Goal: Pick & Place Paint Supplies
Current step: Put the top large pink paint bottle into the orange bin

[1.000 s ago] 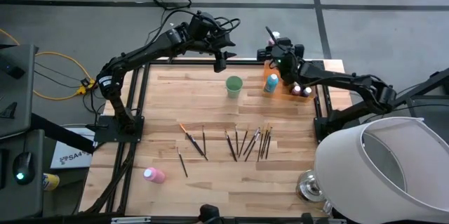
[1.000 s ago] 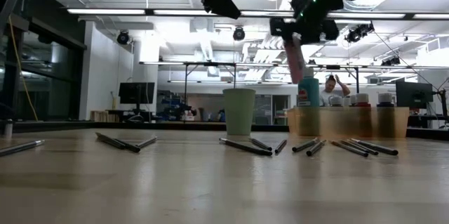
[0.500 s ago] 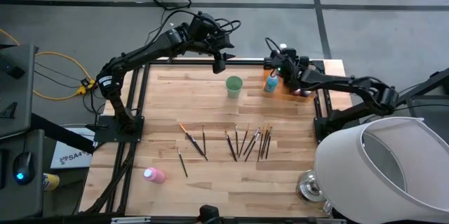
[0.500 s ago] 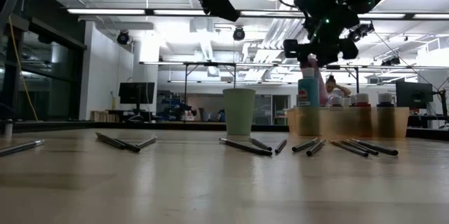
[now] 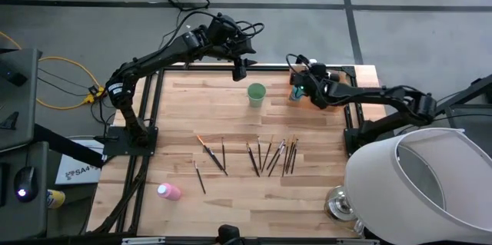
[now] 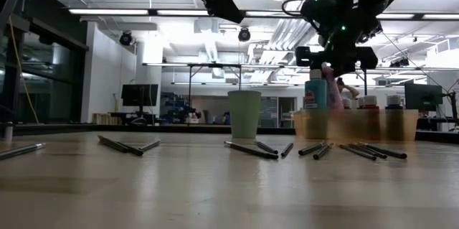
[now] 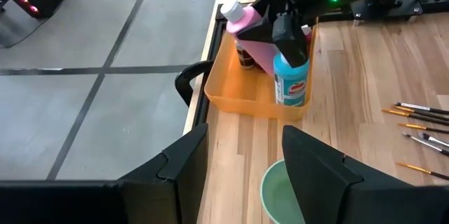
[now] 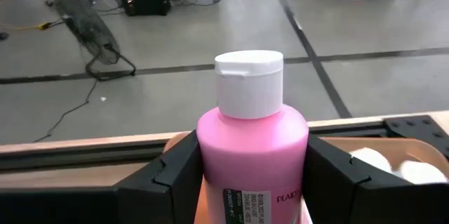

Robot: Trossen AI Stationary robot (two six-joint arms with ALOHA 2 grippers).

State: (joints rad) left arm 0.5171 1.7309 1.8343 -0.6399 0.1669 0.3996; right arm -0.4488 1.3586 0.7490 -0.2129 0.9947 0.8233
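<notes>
The right claw [image 8: 250, 182] grips a pink bottle [image 8: 251, 159] over the orange tray [image 7: 238, 101], which already holds a teal bottle [image 7: 290, 82] and small capped bottles [image 7: 245, 55]. The left claw [image 7: 242, 164] hangs open above the empty green cup [image 5: 256, 93]. Brushes [image 5: 265, 155] and another pink bottle [image 5: 169, 192] remain on the table [image 5: 231, 122].

Overhead, one camera looks straight down on the whole worktop [image 5: 231, 134], another sits level at its surface facing the room, and both wrist cameras peer close past their own fingers, sharing the orange tray [image 7: 238, 94] and pink bottle [image 8: 251, 157].
</notes>
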